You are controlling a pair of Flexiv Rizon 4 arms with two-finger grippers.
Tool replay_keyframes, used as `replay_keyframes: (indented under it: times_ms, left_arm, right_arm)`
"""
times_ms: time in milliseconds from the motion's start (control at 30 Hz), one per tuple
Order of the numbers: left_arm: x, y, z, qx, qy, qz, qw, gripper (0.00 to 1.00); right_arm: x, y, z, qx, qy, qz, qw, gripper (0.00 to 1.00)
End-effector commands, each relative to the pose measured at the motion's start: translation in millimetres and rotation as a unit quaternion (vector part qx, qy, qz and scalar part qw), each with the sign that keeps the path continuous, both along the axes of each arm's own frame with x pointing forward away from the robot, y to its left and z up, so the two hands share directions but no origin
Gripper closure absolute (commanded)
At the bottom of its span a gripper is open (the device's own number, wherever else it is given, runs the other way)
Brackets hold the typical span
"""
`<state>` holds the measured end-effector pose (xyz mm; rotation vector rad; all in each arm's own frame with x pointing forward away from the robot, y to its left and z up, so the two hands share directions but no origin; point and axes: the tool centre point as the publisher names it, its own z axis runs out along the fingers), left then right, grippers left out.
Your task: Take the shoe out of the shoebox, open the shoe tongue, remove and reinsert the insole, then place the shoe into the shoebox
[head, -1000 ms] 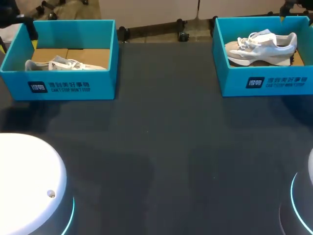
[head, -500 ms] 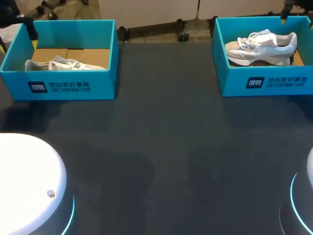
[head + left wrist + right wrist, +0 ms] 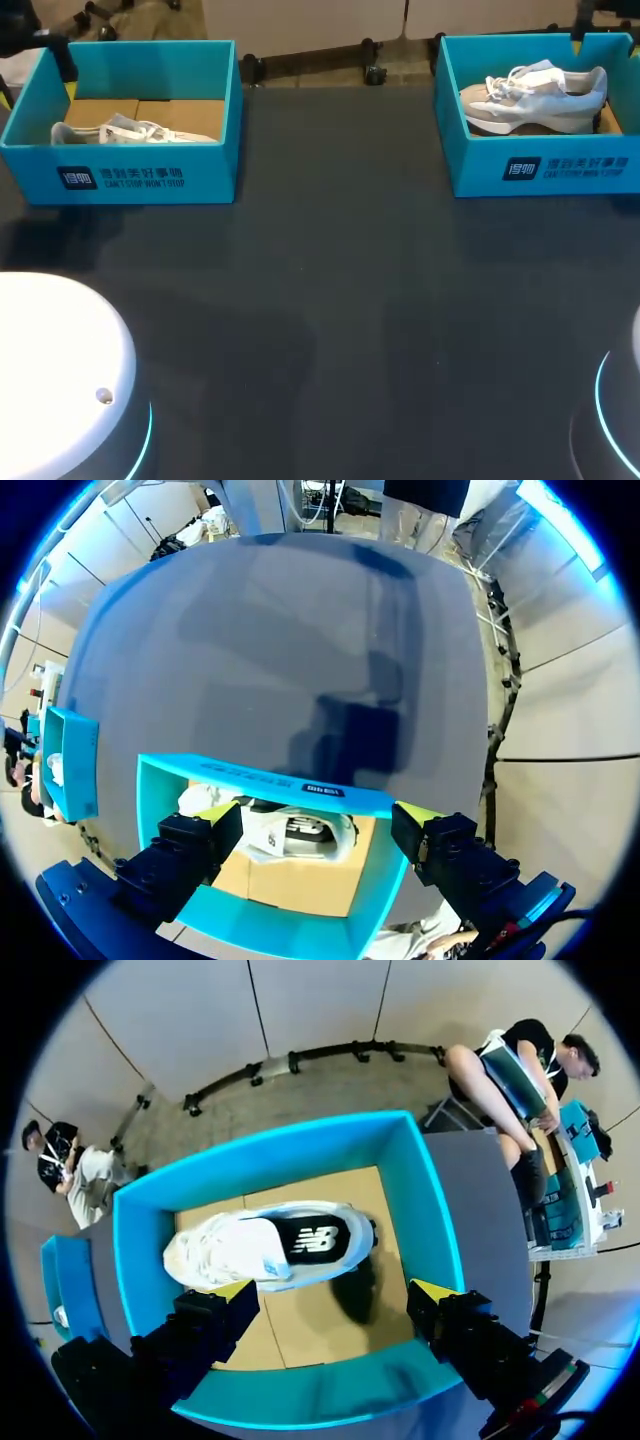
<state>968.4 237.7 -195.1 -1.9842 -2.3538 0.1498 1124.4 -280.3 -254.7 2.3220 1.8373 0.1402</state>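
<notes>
While left gripper was held wide above left shoebox with left shoe inside, right gripper was spread above right shoebox, right shoe upright inside; boxes were set well apart on dark table.

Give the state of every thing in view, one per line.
Left shoebox: lidless, shoe inside.
Left shoe: boxed, ungripped.
Right shoebox: lidless, shoe inside.
Right shoe: boxed, upright.
Left gripper: open above left shoebox.
Right gripper: open above right shoebox.
</notes>
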Motion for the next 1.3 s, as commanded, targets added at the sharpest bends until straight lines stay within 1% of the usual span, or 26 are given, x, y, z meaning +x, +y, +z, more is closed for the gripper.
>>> replay_keyframes:
  times_ms: [33, 67, 200, 300, 400, 667, 767, 833, 867, 900, 967, 1033, 1300]
  left_arm:
    - [-1.5, 0.3, 0.2, 0.001, -0.002, 0.000, 1.000, 0.00]
    - [-1.5, 0.3, 0.2, 0.001, -0.002, 0.000, 1.000, 0.00]
    - [-1.5, 0.3, 0.2, 0.001, -0.002, 0.000, 1.000, 0.00]
    - [-1.5, 0.3, 0.2, 0.001, -0.002, 0.000, 1.000, 0.00]
    - [-1.5, 0.3, 0.2, 0.001, -0.002, 0.000, 1.000, 0.00]
    - [-1.5, 0.3, 0.2, 0.001, -0.002, 0.000, 1.000, 0.00]
    - [-1.5, 0.3, 0.2, 0.001, -0.002, 0.000, 1.000, 0.00]
    - [-1.5, 0.3, 0.2, 0.001, -0.002, 0.000, 1.000, 0.00]
    - [-1.5, 0.3, 0.2, 0.001, -0.002, 0.000, 1.000, 0.00]
    - [-1.5, 0.3, 0.2, 0.001, -0.002, 0.000, 1.000, 0.00]
    - [-1.5, 0.3, 0.2, 0.001, -0.002, 0.000, 1.000, 0.00]
    - [-1.5, 0.3, 0.2, 0.001, -0.002, 0.000, 1.000, 0.00]
    - [-1.5, 0.3, 0.2, 0.001, -0.002, 0.000, 1.000, 0.00]
  right_arm:
    - [13.9, -1.5, -16.5, 0.010, 0.038, 0.000, 0.999, 0.00]
    - [17.0, -3.6, -24.0, 0.007, 0.045, 0.002, 0.999, 0.00]
    - [22.5, -9.6, -40.5, 0.006, 0.053, 0.003, 0.999, 0.00]
    - [24.5, -11.7, -44.9, 0.004, 0.056, 0.002, 0.998, 0.00]
    - [26.4, -18.6, -54.1, -0.002, 0.062, 0.001, 0.998, 0.00]
    - [26.4, -24.9, -71.2, -0.004, 0.080, 0.007, 0.997, 0.00]
    - [26.2, -27.5, -82.3, -0.004, 0.087, 0.006, 0.996, 0.02]
    - [26.1, -29.0, -86.4, -0.007, 0.089, 0.006, 0.996, 0.05]
    - [25.2, -29.0, -88.1, -0.008, 0.090, 0.006, 0.996, 0.08]
    - [27.3, -33.7, -95.6, -0.007, 0.091, 0.005, 0.996, 0.09]
    - [28.6, -36.7, -100.9, -0.008, 0.091, 0.005, 0.996, 0.10]
    - [30.1, -38.8, -106.2, -0.008, 0.089, 0.004, 0.996, 0.08]
    - [36.4, -38.8, -123.1, -0.007, 0.081, 0.002, 0.997, 0.09]
